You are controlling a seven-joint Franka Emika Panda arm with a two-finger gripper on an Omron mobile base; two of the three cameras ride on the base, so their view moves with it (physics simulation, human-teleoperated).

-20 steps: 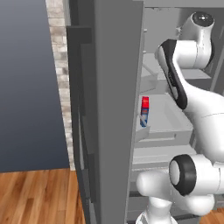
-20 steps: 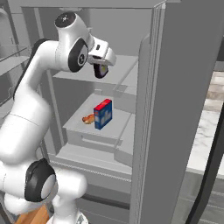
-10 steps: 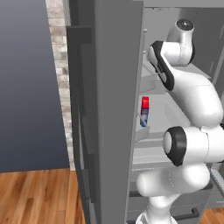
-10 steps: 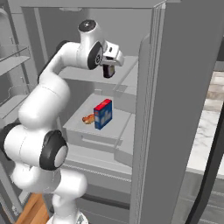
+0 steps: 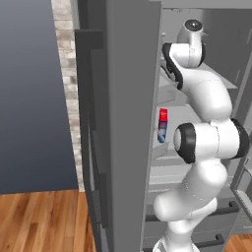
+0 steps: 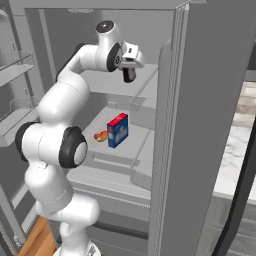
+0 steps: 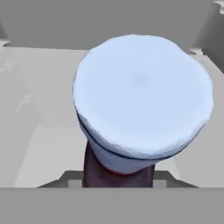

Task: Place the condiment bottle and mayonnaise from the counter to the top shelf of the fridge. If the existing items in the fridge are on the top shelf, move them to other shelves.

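My gripper [image 6: 128, 68] is inside the open fridge [image 6: 165, 30], just above the top shelf [image 6: 107, 85], shut on the condiment bottle [image 6: 129, 75]. In the hand view the bottle's white cap [image 7: 142, 96] is close up, with its dark body [image 7: 117, 173] below and the pale shelf behind. The existing item, a red and blue pack [image 6: 118, 130], stands upright on the shelf below, also seen past the door edge as the pack [image 5: 162, 125]. The mayonnaise is out of view.
A small orange thing [image 6: 101, 135] lies beside the pack. The thick grey fridge door [image 5: 130, 123] stands open at the left, another door panel [image 6: 200, 130] at the right. The marble counter [image 6: 239, 147] runs beyond it. Door racks [image 6: 15, 67] hang at the far left.
The arm has stretched up and deeper into the fridge, carrying the bottle farther in over the top shelf. The pack has not moved.
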